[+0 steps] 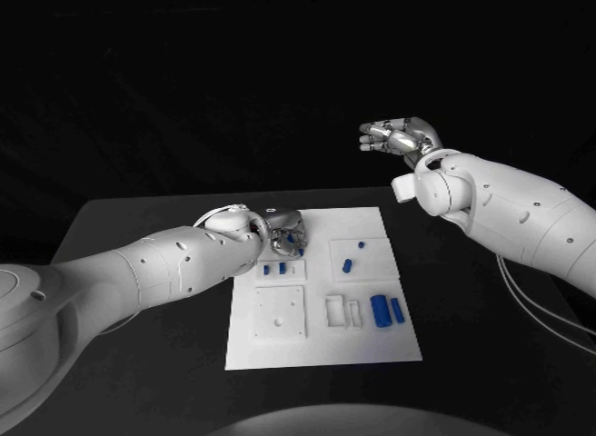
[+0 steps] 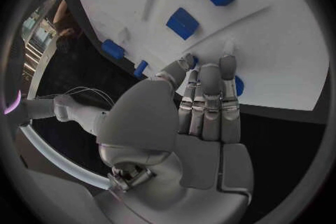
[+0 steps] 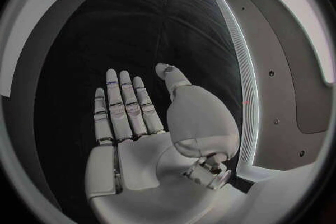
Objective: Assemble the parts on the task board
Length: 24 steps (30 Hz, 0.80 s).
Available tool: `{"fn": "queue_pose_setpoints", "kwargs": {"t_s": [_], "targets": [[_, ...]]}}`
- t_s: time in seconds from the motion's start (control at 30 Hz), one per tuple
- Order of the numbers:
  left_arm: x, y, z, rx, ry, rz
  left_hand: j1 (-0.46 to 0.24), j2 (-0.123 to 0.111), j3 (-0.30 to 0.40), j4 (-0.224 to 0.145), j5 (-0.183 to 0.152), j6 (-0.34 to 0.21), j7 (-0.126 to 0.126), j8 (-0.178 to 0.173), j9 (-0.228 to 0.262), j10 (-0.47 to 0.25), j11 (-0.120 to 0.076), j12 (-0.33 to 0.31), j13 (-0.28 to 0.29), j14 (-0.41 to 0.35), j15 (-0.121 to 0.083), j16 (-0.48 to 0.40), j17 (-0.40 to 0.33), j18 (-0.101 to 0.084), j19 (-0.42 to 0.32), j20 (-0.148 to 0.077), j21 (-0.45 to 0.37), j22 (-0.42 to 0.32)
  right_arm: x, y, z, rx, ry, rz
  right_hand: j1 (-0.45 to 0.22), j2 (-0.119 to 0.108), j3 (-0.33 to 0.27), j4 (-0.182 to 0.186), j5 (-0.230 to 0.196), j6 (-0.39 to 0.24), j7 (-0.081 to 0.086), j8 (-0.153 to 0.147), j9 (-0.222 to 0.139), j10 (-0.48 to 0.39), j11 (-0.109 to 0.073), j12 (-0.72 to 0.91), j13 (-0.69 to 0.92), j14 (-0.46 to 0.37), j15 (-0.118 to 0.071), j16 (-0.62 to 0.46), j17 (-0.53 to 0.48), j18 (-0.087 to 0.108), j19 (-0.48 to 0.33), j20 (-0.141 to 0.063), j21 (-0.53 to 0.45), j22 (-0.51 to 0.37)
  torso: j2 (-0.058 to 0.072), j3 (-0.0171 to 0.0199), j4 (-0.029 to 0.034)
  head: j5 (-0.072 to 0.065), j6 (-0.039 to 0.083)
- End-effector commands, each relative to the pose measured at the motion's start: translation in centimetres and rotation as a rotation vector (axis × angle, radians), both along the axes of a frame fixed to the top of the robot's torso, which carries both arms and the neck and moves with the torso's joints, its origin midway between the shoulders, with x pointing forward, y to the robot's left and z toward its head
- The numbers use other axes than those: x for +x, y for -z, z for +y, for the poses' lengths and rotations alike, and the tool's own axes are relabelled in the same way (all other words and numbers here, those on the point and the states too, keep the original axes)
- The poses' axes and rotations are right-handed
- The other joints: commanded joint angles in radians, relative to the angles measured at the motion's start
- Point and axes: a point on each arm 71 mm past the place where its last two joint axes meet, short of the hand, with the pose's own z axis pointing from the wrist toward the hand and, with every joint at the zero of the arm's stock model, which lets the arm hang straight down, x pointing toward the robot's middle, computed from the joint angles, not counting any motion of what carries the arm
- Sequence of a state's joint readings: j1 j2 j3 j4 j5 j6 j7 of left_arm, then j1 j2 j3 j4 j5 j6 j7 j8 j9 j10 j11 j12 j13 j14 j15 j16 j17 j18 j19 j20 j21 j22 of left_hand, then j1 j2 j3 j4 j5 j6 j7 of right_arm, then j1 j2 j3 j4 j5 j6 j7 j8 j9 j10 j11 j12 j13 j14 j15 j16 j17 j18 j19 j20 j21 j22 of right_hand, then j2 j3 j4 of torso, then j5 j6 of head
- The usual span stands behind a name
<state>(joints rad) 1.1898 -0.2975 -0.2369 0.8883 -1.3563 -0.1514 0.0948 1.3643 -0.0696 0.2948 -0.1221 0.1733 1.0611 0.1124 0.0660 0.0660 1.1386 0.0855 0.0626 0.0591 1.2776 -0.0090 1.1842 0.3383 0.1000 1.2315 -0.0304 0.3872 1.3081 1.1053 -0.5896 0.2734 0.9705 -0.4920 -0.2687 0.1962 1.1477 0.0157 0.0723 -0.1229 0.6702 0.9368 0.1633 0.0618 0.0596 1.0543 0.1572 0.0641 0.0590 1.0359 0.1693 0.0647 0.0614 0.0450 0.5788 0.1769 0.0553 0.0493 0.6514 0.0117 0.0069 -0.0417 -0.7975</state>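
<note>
Task board (image 1: 372, 350) lies mid-table. Left hand (image 1: 285, 229) hovers at its 11 o'clock corner, fingers bent, touching a blue part (image 2: 238, 85). Right hand (image 1: 396, 136), at 1 o'clock, is off the table edge, fingers apart, empty.

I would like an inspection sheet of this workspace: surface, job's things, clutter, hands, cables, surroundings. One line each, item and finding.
Surface: black table, dark and bare around the board.
Job's things: white task board in the middle of the table; blue parts lie on it, two long ones side by side near its right edge, smaller ones further back.
Clutter: nothing seen.
Hands: left hand low over the board's far left corner, fingers reaching to the board; whether it holds a part cannot be told. Right hand raised beyond the table, flat and open, holding nothing.
Cables: thin cables hang beside the right arm.
Surroundings: dark backdrop.
</note>
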Motion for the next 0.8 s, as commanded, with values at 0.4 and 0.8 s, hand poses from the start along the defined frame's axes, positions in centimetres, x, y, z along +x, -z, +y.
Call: {"fn": "queue_pose_setpoints", "kwargs": {"t_s": [0.4,0.8], "targets": [[-0.4,0.7,-0.3,0.011,0.015,0.04,0.009,0.007,0.006,0.004,-0.003,0.037,0.0,-0.001,-0.001,0.047,-0.012,-0.003,-0.001,0.014,-0.011,0.015,0.005,0.013,0.002,-0.007,0.01,0.022,0.0,-0.1,0.3,0.005,-0.02,-0.003,-0.007,-0.004,0.004,0.003,0.004,-0.002,0.0,-0.004,-0.001,-0.006,0.002,-0.006,-0.001,-0.006,-0.001,-0.004,-0.001,-0.004,-0.002,-0.002,-0.005,-0.001,-0.001,-0.0005,0.0015,-0.005,-0.002],[-0.6,1.4,-0.4,0.025,0.005,0.051,0.028,0.055,-0.006,-0.01,0.0,0.118,-0.015,-0.001,0.001,0.126,-0.036,-0.003,0.0,0.058,-0.026,0.014,0.006,0.014,0.02,-0.021,0.048,0.021,0.0,-0.1,0.4,0.005,-0.023,-0.003,-0.007,-0.004,0.004,0.003,0.004,-0.002,0.0,-0.004,-0.001,-0.006,0.002,-0.006,-0.001,-0.006,-0.001,-0.004,-0.001,-0.004,-0.002,-0.002,-0.005,-0.001,0.0,-0.0002,-0.0016,-0.004,-0.004]]}}
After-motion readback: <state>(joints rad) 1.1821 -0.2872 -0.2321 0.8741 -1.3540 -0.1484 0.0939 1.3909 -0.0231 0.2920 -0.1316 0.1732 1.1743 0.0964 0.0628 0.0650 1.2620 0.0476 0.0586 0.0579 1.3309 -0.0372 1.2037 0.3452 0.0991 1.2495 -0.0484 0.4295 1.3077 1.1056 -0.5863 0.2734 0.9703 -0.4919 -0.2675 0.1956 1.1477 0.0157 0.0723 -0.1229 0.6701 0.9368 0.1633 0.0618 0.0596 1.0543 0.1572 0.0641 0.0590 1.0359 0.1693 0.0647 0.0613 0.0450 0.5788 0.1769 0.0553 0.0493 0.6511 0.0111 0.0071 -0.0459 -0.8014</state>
